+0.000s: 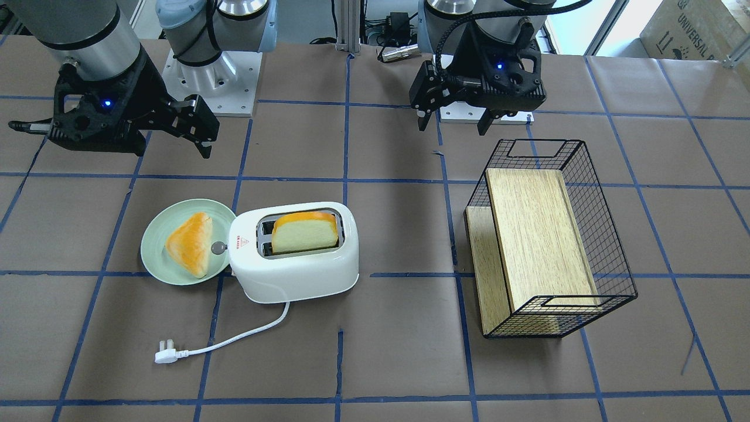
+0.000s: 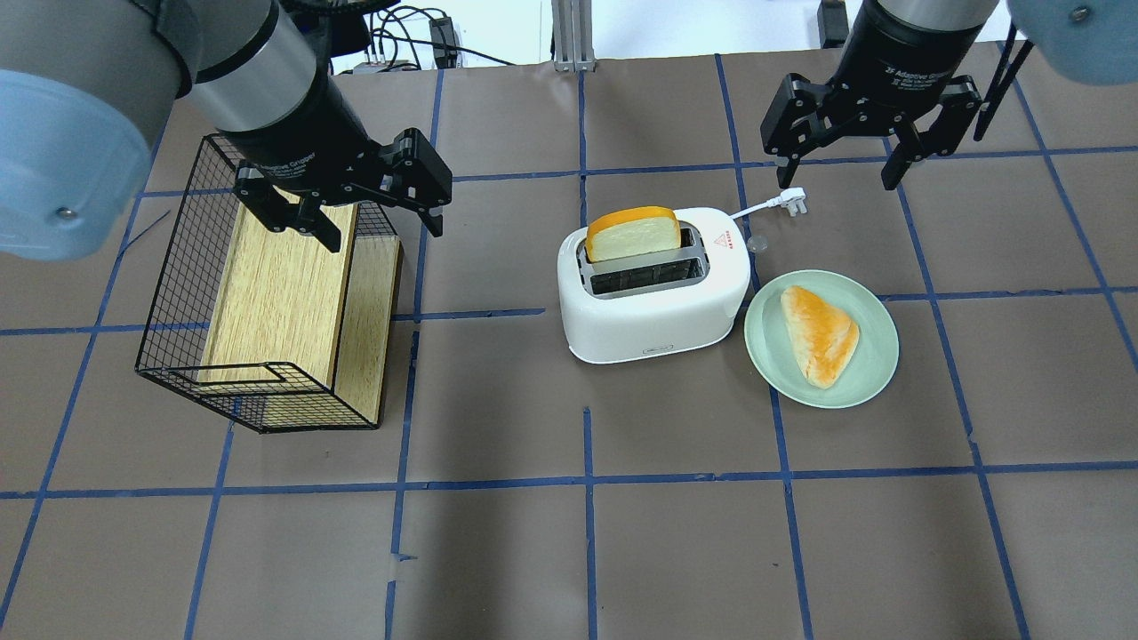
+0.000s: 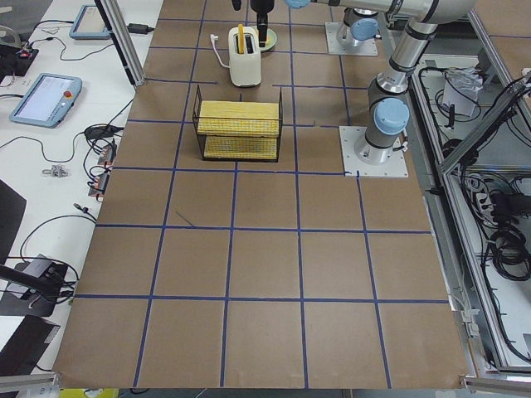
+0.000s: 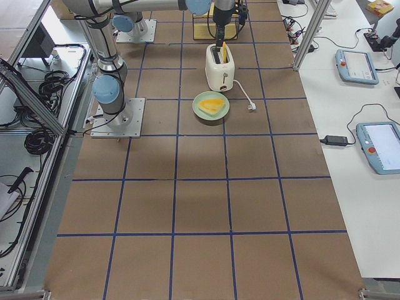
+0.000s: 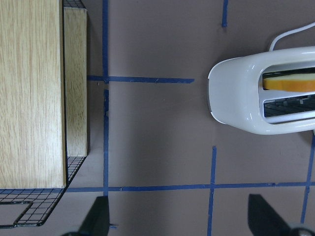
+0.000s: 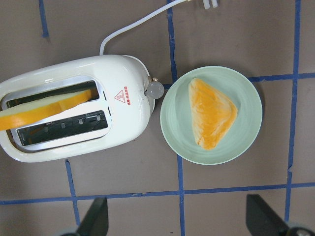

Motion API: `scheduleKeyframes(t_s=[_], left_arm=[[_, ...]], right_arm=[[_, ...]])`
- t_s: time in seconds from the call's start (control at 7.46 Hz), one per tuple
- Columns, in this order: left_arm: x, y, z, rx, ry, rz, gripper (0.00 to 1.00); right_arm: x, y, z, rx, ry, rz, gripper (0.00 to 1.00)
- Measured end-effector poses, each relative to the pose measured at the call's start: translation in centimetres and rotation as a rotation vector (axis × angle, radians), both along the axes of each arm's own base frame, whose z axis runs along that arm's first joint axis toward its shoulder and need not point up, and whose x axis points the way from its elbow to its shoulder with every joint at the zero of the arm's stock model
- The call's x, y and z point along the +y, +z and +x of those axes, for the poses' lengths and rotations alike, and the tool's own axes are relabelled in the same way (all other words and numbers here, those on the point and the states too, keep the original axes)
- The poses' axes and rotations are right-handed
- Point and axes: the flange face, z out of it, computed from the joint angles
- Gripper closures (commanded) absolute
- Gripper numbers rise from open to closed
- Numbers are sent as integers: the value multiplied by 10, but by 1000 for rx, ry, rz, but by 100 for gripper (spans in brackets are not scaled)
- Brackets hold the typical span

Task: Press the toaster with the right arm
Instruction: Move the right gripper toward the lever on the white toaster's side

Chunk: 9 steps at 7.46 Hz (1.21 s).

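Observation:
The white toaster [image 1: 293, 264] stands mid-table with an orange-crusted bread slice [image 1: 304, 232] upright in one slot. Its silver lever knob [image 1: 218, 248] faces the green plate. The toaster also shows in the overhead view [image 2: 653, 298] and the right wrist view [image 6: 74, 110], as does the knob [image 6: 156, 89]. My right gripper [image 2: 836, 173] is open and empty, held high above the toaster's knob end and the plate, touching nothing. My left gripper [image 2: 385, 233] is open and empty above the gap between the wire basket and the toaster.
A pale green plate [image 2: 773, 356] with a triangular bread piece [image 2: 820, 333] sits against the toaster's knob end. The white cord and plug [image 1: 166, 353] lie on the table's far side. A black wire basket [image 1: 609, 252] holds a wooden box [image 1: 539, 234].

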Motion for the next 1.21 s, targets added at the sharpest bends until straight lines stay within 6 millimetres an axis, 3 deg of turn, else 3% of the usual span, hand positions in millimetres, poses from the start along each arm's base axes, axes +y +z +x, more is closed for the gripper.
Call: scheduleKeyframes(t_s=[1.21], left_arm=[[0, 0, 0, 0, 0, 0, 0]], right_arm=[[-20, -12, 1, 4, 77, -37, 0]])
